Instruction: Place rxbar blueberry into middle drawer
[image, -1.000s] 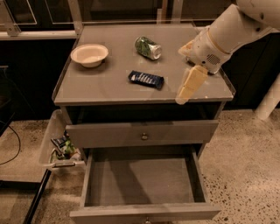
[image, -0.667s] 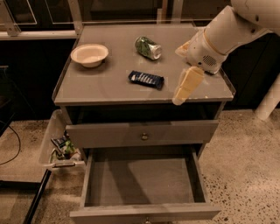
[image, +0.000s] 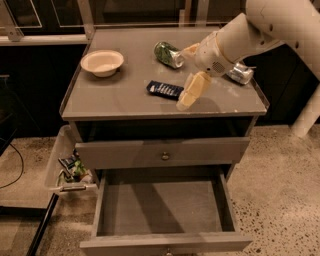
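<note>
The rxbar blueberry, a dark blue flat bar, lies on the grey cabinet top near its middle front. My gripper hangs just right of the bar, a little above the top, with its cream fingers spread apart and nothing between them. The middle drawer is pulled out below, its grey floor bare.
A closed drawer front with a round brass knob sits above the open drawer. A green-labelled can lies behind the bar, a silver can lies right of my wrist, and a cream bowl stands at the left. A clear bin hangs on the cabinet's left side.
My gripper has moved left across the cabinet top toward the blue bar. The silver can now shows behind my arm. The bar and drawer have not moved.
</note>
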